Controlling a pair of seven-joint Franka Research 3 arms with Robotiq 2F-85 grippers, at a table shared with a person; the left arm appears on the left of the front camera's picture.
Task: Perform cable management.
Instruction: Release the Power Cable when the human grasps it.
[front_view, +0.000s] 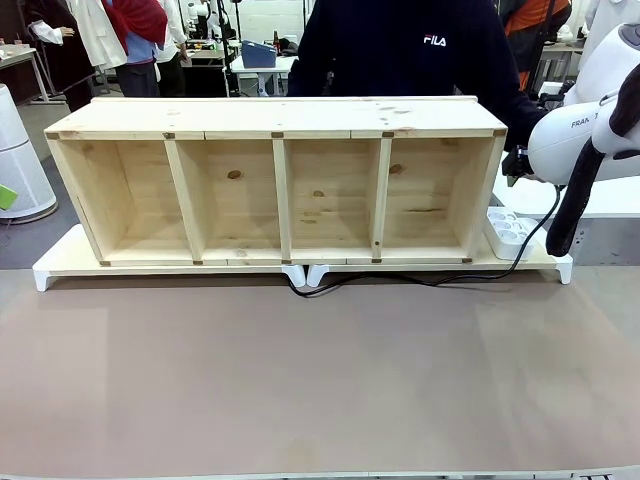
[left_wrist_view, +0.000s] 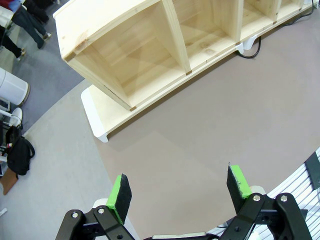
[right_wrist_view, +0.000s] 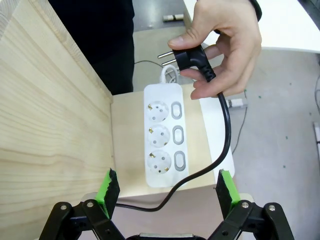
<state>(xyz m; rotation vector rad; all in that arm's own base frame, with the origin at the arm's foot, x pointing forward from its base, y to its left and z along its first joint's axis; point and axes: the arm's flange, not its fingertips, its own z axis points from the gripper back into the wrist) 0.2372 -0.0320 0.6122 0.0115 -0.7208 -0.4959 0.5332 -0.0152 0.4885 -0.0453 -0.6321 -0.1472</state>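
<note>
In the right wrist view a person's hand (right_wrist_view: 225, 45) holds the cable's black plug (right_wrist_view: 192, 59), prongs bare, just above a white power strip (right_wrist_view: 165, 135) with three sockets. From the plug the glossy black cable (right_wrist_view: 225, 135) hangs down and curves back under the board's edge. My right gripper (right_wrist_view: 166, 192) hovers open above the strip's near end, nothing between its green pads (right_wrist_view: 107, 192). From the front, the cable (front_view: 420, 280) runs along the board's front edge to the power strip (front_view: 508, 232). My left gripper (left_wrist_view: 179, 190) is open over the brown mat, holding nothing.
A wooden shelf (front_view: 275, 120) with several open compartments stands on a white-footed board (front_view: 60, 262). The brown mat (front_view: 300, 380) stretches in front of it. My right arm's thick black hose (front_view: 585, 190) hangs by the shelf's right end. The person (front_view: 420, 50) stands behind the shelf.
</note>
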